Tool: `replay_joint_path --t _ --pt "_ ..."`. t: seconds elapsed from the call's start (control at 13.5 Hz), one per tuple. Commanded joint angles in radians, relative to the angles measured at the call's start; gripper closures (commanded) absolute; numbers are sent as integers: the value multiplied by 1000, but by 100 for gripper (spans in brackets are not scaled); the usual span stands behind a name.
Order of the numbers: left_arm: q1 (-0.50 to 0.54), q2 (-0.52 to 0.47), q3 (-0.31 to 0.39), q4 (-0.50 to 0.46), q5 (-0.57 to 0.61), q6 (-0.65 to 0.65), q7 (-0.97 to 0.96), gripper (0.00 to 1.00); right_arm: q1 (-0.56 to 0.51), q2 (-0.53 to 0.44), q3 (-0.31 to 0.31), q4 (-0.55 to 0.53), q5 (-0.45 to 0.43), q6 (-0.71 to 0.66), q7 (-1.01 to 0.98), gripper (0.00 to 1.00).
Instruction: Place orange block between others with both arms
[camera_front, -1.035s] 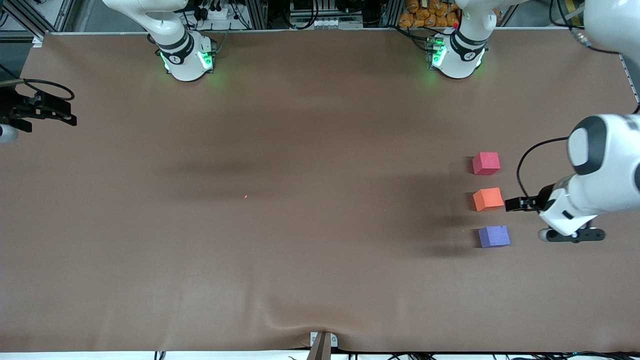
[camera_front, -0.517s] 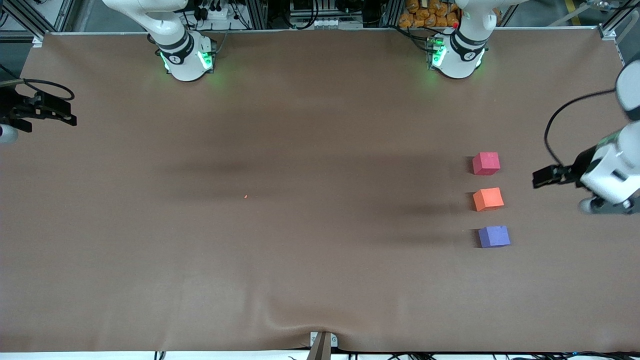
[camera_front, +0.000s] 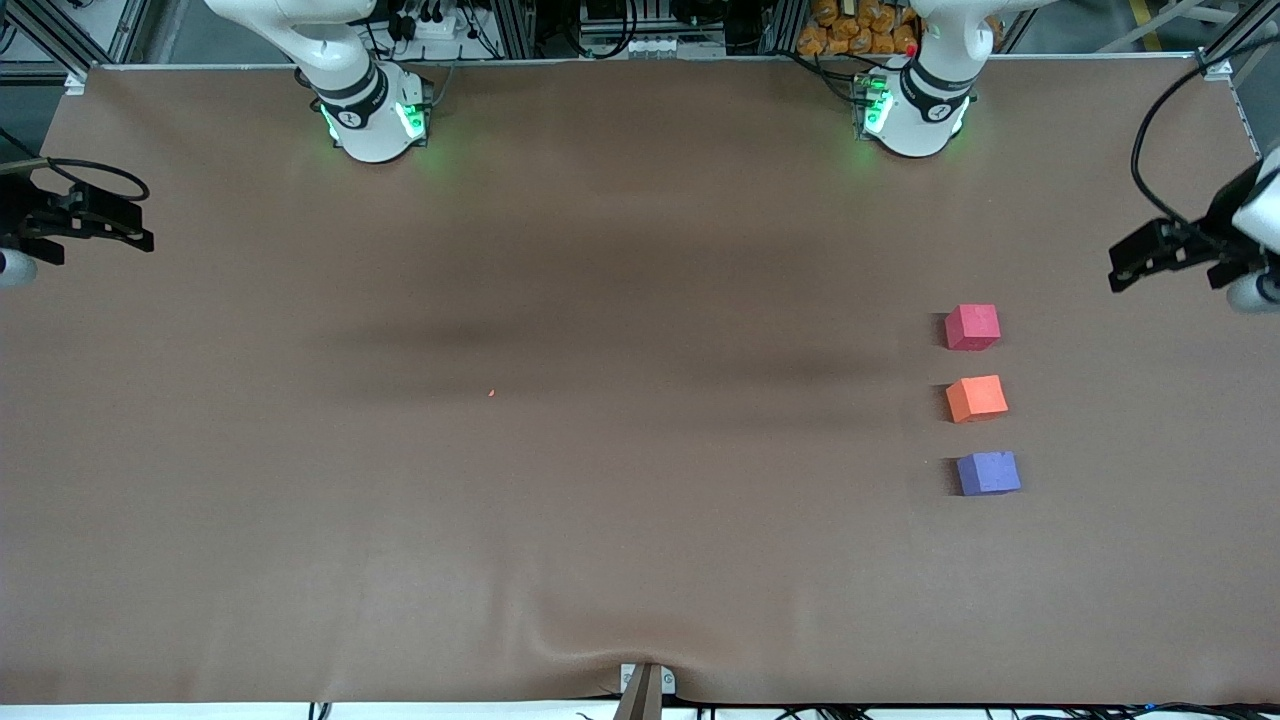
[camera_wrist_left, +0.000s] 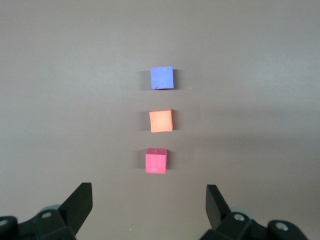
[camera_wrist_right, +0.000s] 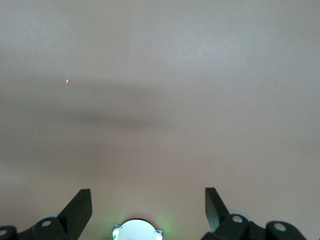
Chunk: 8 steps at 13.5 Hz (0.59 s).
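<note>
Three small foam cubes stand in a row on the brown table toward the left arm's end. The orange block (camera_front: 976, 398) (camera_wrist_left: 161, 120) sits between the pinkish-red cube (camera_front: 972, 327) (camera_wrist_left: 156, 160) and the purple-blue cube (camera_front: 988, 473) (camera_wrist_left: 162, 78), the purple-blue one nearest the front camera. My left gripper (camera_front: 1132, 266) (camera_wrist_left: 149, 190) hangs open and empty in the air at the table's edge at the left arm's end, clear of all three cubes. At the right arm's end, my right gripper (camera_front: 138, 237) (camera_wrist_right: 147, 192) waits open over bare table.
A tiny orange speck (camera_front: 491, 393) (camera_wrist_right: 67, 81) lies mid-table. The table cover bulges in a fold (camera_front: 560, 640) by a clamp (camera_front: 645, 685) at the edge nearest the front camera. The right arm's green-lit base (camera_wrist_right: 136, 231) shows in the right wrist view.
My left gripper has drawn back from beside the orange block, rising and swinging toward the table's edge and the bases. The cubes and the right arm have not moved.
</note>
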Motion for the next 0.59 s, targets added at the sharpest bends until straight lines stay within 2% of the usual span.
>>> replay_joint_path --t 0.0,0.15,0.3,0.44,0.52 --pt "14 -48 -4 -28 -69 -33 -17 0 5 -4 -3 1 1 -2 -9 0" --pt "16 -67 -2 -39 -79 -41 -25 0 5 -4 -3 1 1 -3 -9 0" --pt "-27 -88 31 -45 -79 -40 -24 0 7 -4 -3 1 1 -3 -9 0" --pt "-128 -80 139 -36 -73 -40 -22 0 7 -4 -3 1 1 -2 -9 0" --pt "-139 -77 150 -38 -71 -40 -22 0 7 -4 -3 1 1 -2 -11 0"
